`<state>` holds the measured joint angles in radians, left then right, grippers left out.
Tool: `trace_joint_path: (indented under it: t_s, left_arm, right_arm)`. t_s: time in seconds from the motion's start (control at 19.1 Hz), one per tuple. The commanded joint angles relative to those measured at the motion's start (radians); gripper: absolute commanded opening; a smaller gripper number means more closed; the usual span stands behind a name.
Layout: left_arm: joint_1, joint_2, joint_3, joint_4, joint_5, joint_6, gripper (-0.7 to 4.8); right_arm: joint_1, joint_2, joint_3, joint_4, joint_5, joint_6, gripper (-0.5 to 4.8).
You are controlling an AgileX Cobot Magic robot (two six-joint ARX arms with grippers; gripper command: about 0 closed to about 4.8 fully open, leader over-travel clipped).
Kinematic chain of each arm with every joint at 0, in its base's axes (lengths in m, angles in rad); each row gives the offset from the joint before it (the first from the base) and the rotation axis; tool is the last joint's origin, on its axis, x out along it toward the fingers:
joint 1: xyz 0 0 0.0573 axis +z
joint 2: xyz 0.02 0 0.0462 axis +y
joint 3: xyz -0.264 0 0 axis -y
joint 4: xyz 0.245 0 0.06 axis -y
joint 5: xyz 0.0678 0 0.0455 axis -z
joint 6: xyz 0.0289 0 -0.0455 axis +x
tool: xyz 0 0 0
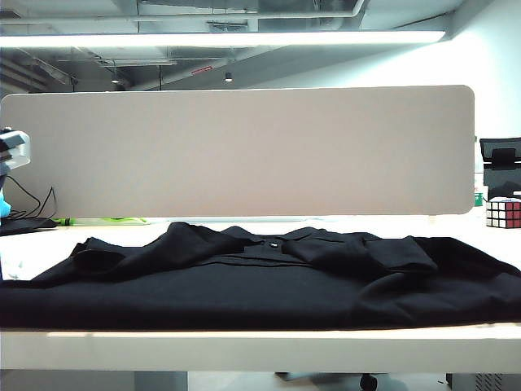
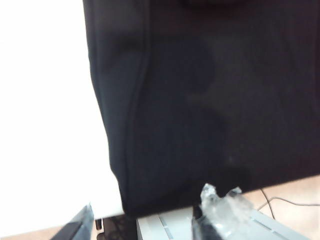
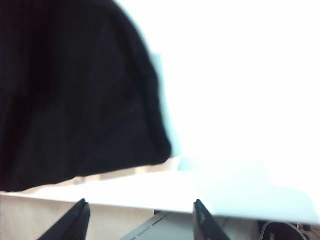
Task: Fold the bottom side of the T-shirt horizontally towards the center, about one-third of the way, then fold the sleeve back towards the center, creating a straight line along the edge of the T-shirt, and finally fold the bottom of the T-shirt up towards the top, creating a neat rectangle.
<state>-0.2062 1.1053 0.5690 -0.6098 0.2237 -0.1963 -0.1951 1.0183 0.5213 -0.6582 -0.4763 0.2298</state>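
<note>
My left tool (image 2: pixel 142 220) and right tool (image 3: pixel 140 217) hang wide open above the T-shirt (image 1: pixel 260 277), holding nothing.

Both wrist views are blurred. You see only the fingertips of the left pincer (image 2: pixel 142 220) and right pincer (image 3: pixel 140 217); the T-shirt (image 1: pixel 260 277) runs off frame.

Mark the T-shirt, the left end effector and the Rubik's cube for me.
T-shirt (image 1: pixel 244 285): exterior view, front panel.
Left end effector (image 2: pixel 145 220): left wrist view, midway between the open fingertips.
Rubik's cube (image 1: pixel 503 213): exterior view, front face.
</note>
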Motion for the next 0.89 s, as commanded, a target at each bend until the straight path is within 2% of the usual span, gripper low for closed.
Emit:
trace_joint_path:
  t_s: [0.05, 0.26, 0.42, 0.89]
  left_arm:
    - [-0.002, -0.002, 0.000, 0.007, -0.050, 0.002, 2.44]
    - [-0.002, 0.002, 0.000, 0.026, -0.047, 0.000, 2.44]
    - [-0.002, 0.049, 0.000, 0.044, 0.005, 0.012, 2.44]
    - [-0.002, 0.175, 0.000, 0.094, 0.080, 0.009, 2.44]
  right_arm:
    - [0.001, 0.052, 0.005, 0.048, 0.002, 0.003, 2.83]
    - [0.003, 0.147, 0.006, 0.092, -0.040, 0.002, 2.83]
    - [0.005, 0.194, 0.006, 0.112, -0.043, 0.002, 2.83]
    - [0.018, 0.201, 0.006, 0.154, -0.051, 0.006, 2.70]
